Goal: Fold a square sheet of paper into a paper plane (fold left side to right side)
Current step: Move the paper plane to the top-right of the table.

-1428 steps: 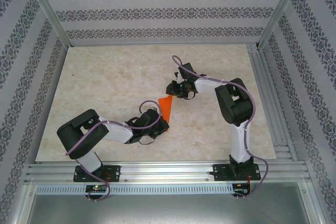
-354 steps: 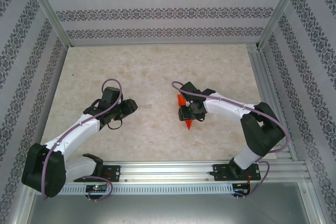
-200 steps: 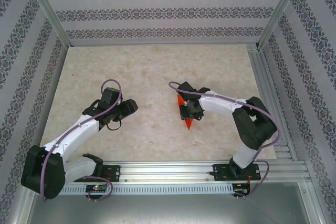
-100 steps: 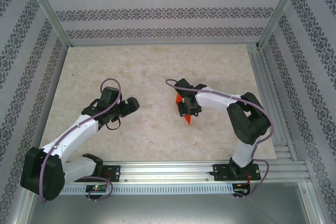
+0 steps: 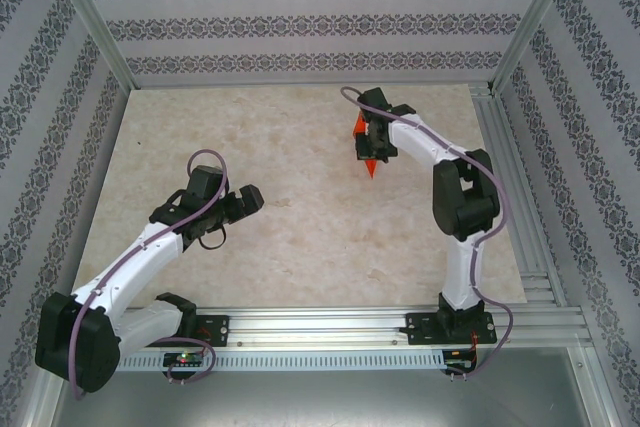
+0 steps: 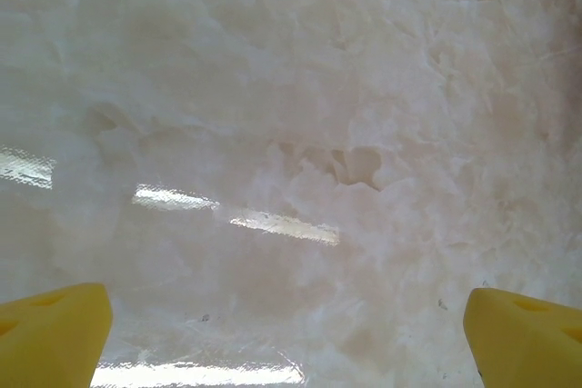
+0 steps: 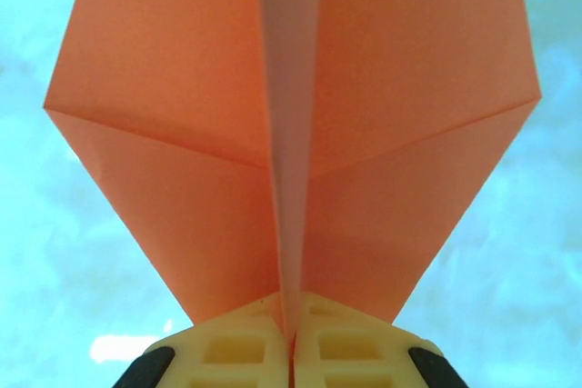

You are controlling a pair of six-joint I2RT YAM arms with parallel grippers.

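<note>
Right claw (image 7: 291,343) pinches the paper plane (image 7: 182,134) at its centre fold.
We see its long axis point straight ahead; left claw (image 5: 249,198), wide and empty, sits lower left.

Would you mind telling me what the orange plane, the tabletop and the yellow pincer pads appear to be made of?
Paper plane: thin matte paper, judging by its sharp creases.
Table: probably glossy marble-look laminate or stone; veined, with reflections.
Right pincer pads: likely moulded yellow plastic or rubber, with recessed pockets.
</note>
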